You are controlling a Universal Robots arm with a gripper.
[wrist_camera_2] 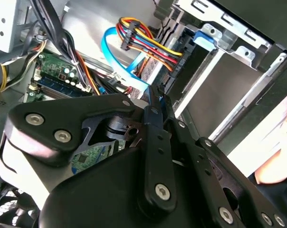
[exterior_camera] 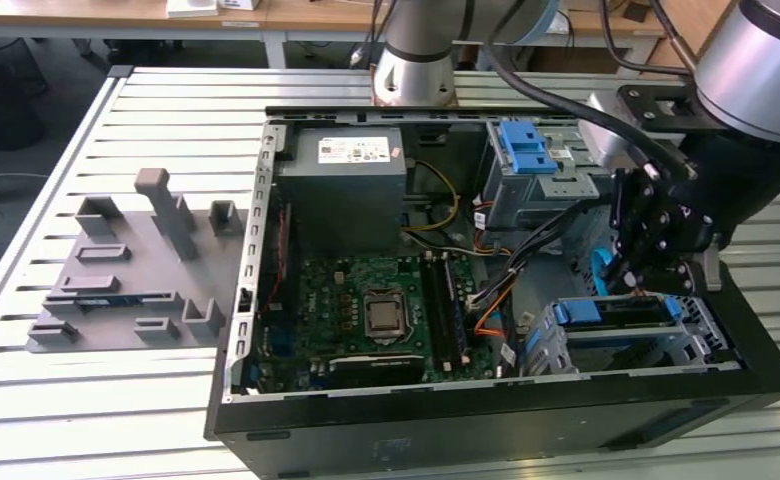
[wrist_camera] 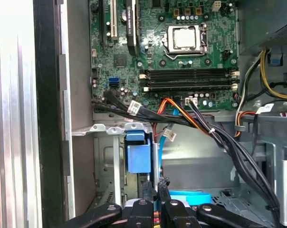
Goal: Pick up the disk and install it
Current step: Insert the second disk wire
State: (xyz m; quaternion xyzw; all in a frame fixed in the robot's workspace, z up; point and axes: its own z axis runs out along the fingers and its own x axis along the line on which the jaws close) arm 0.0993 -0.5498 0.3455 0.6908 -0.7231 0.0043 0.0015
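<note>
**A slatted metal bench in a workshop with wooden desks behind**

The bench (exterior_camera: 123,420) is built of pale metal slats running across the exterior view, and even light catches their ridges. On it, toward the exterior view's left, lies a grey moulded fixture (exterior_camera: 130,270) with upright blocks and slots. Behind the bench, along the far edge of the exterior view, stands a light wooden desk (exterior_camera: 297,18) with white legs and a small white object on top. Under and beside that desk the floor (exterior_camera: 17,165) is dark grey, and a dark object stands there at the exterior view's left.
</note>
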